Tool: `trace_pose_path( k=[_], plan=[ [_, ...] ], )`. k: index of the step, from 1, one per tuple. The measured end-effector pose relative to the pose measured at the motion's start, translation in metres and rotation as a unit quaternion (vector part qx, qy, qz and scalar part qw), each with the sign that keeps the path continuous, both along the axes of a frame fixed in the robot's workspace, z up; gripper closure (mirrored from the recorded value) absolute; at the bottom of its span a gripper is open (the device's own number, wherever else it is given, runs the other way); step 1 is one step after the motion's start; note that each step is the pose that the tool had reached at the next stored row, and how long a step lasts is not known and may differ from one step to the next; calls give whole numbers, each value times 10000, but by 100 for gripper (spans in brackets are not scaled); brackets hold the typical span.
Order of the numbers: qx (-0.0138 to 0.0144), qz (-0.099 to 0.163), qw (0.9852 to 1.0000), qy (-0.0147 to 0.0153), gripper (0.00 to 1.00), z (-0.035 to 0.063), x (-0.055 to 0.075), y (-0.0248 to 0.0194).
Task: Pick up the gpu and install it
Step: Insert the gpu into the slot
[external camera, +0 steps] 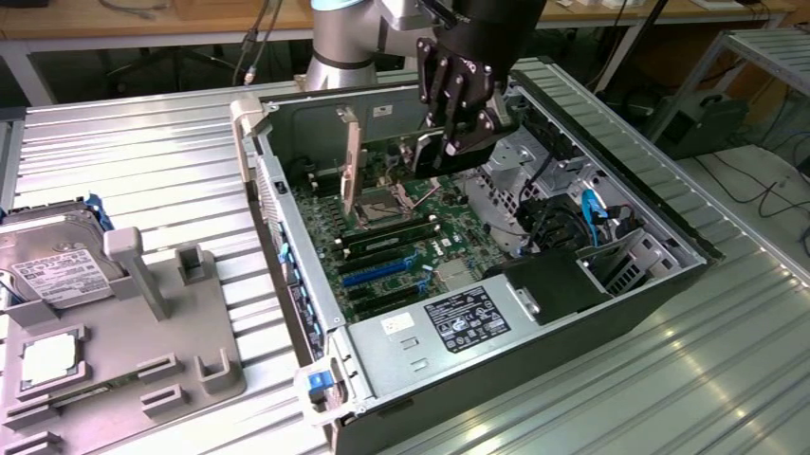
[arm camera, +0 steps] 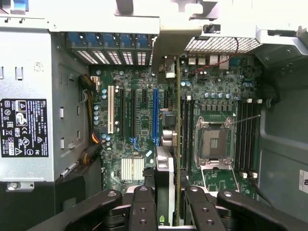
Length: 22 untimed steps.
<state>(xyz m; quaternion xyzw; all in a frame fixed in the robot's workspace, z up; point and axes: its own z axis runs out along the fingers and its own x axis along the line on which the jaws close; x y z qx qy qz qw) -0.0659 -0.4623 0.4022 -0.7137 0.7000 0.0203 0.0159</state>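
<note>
Slatted metal counter (external camera: pixel 165 152) all around, and right in the middle sits the open computer case (external camera: pixel 658 227) on its side. The pincer (external camera: pixel 458 152) is over the case, clamped on the gpu (external camera: pixel 408 159). The green card hangs edge-down with its long silver bracket toward the case's rear wall.

From the wrist camera the card (arm camera: pixel 178 134) runs away from the pincer (arm camera: pixel 168 199) as a thin line above the motherboard (arm camera: pixel 139 144). It sits between the blue expansion slot (arm camera: pixel 155 115) and the memory slots. So the pickup looks done. The install does not: the card seems to be above the board, not seated, though how high it is I can't say.

Inside the case, the processor socket (arm camera: pixel 211 142) stands open and bare. The power supply (arm camera: pixel 24 127) with its black label fills one end, and the expansion slots look unoccupied.

Over on the exterior view's left, the grey holder tray (external camera: pixel 190 370) carries the hard drive (external camera: pixel 57 261) and the small square processor chip (external camera: pixel 48 358). Both are well apart from the action.
</note>
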Motion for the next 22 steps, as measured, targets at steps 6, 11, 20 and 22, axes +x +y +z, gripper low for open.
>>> trace_pose_path(
  k=[6,11,20,22],
  plan=[
    [0,0,10000,0,72,-24,0,0],
    [0,0,10000,0,72,-51,0,0],
    [0,0,10000,0,72,-78,0,0],
    [0,0,10000,0,72,-84,0,0]
  ],
)
